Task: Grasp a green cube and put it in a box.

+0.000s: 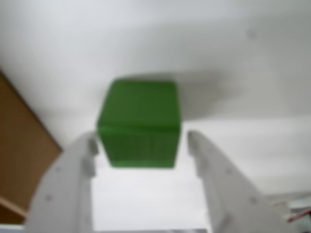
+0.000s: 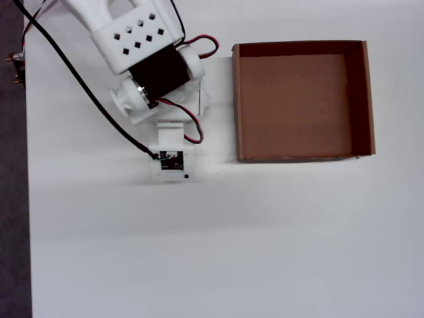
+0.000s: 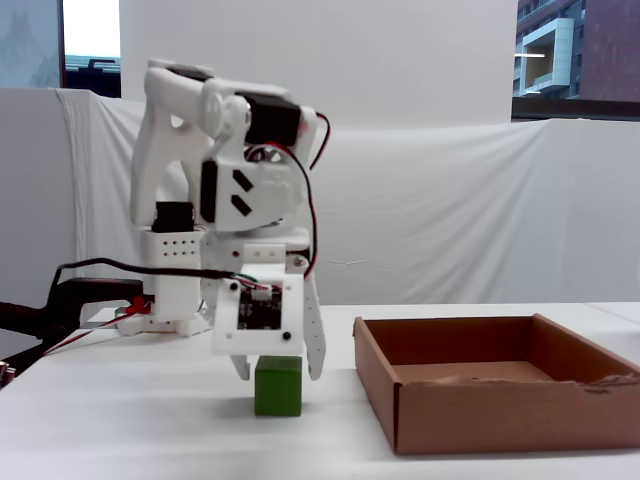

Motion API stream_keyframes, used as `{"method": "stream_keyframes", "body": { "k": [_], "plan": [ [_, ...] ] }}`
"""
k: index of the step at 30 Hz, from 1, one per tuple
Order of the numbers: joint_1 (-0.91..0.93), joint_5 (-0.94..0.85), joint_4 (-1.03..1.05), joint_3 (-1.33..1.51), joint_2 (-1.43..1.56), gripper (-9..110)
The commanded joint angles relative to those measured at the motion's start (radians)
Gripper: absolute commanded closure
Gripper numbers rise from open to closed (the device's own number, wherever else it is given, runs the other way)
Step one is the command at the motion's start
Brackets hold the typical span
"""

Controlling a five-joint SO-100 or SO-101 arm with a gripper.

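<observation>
Green cube [image 1: 140,124] sat on the table [image 1: 243,58], directly beneath the spread gripper [image 1: 142,141], between its fingers. Advised: lower further, centre, then close squarely. Box [image 3: 480,395] stood beside.

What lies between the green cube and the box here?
Nothing: in the fixed view only bare white table separates the green cube from the box. The overhead view hides the cube under the arm.

Office or lab; white-draped table [image 3: 120,420], city buildings [image 3: 575,50] through window.
</observation>
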Motion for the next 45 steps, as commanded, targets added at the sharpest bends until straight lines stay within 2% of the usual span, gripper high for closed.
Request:
{"method": "stream_keyframes", "body": {
  "k": [1,23,45],
  "plan": [
    [-0.003,-0.012,-0.005,0.003,0.032,79],
    [-0.008,-0.006,-0.006,0.049,0.084,87],
    [-0.023,-0.003,0.04,-0.003,0.178,87]
  ]
}}
